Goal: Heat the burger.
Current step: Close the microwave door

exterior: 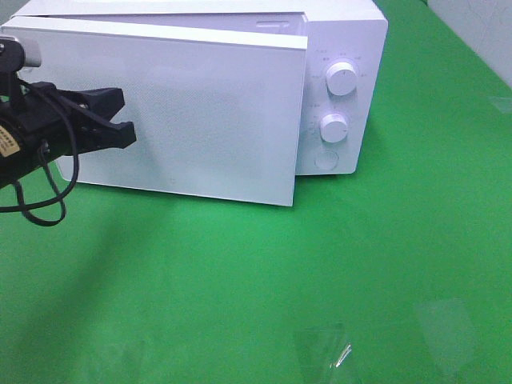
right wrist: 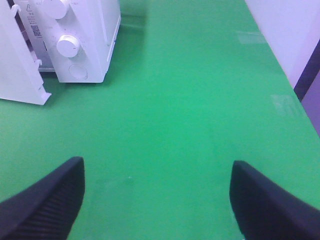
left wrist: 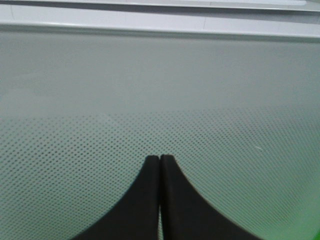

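Pinched shut as a blunt pusher, the left hand (left wrist: 159, 161) faces the ajar perforated door (exterior: 200, 112) of the white box microwave (exterior: 352, 36) at nine o'clock, likely to close it on the unseen burger, presumably inside; the right hand (right wrist: 157, 200) hangs open over the green surface (exterior: 336, 264).

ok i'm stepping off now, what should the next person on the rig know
Left end effector: shut, empty, close in front of the microwave door.
Right end effector: open, empty, over the green table.
Burger: not in any view; possibly inside the microwave, cannot tell.
Door: ajar, its free edge standing off the body.
Left to do, likely: push the door shut, set the knobs.
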Robot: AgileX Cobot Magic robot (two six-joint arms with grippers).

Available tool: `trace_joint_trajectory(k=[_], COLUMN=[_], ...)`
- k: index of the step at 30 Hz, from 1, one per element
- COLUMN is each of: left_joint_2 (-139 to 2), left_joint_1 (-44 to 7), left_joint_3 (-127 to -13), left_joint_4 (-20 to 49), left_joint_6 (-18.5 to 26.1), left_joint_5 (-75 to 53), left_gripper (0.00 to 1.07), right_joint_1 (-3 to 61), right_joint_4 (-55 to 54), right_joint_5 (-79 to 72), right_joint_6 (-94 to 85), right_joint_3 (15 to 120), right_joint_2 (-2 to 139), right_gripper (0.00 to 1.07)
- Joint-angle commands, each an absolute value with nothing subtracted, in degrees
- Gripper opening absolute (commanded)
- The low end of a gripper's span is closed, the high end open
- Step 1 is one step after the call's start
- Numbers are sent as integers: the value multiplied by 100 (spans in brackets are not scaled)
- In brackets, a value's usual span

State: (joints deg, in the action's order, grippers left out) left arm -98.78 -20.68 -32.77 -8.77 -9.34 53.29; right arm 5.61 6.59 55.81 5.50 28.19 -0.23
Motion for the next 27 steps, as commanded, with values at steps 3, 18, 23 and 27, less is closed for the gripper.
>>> trace_joint_trajectory(k=[3, 18, 23, 27], left_joint_2=[-10273, -11058, -11253, -11350], left_joint_1=[-2429, -2911, -2997, -3060], left_joint_3=[-3919, -5311, -5747, -5976], left_joint_4=[-539, -338, -315, -292], left_joint_6=[-922, -922, -922, -922], left_joint_5=[5174, 4664, 4349, 4314], left_gripper=[0, 0, 0, 0], right_joint_1=[539, 539, 539, 539], right_joint_4=[670, 670, 670, 670], right_joint_5=[5518, 5518, 5518, 5518], right_joint_6=[579, 584, 584, 584], right_joint_3=[2825, 2825, 2825, 2825], right_joint_2=[-178, -178, -178, -178], right_gripper=[76, 76, 76, 76])
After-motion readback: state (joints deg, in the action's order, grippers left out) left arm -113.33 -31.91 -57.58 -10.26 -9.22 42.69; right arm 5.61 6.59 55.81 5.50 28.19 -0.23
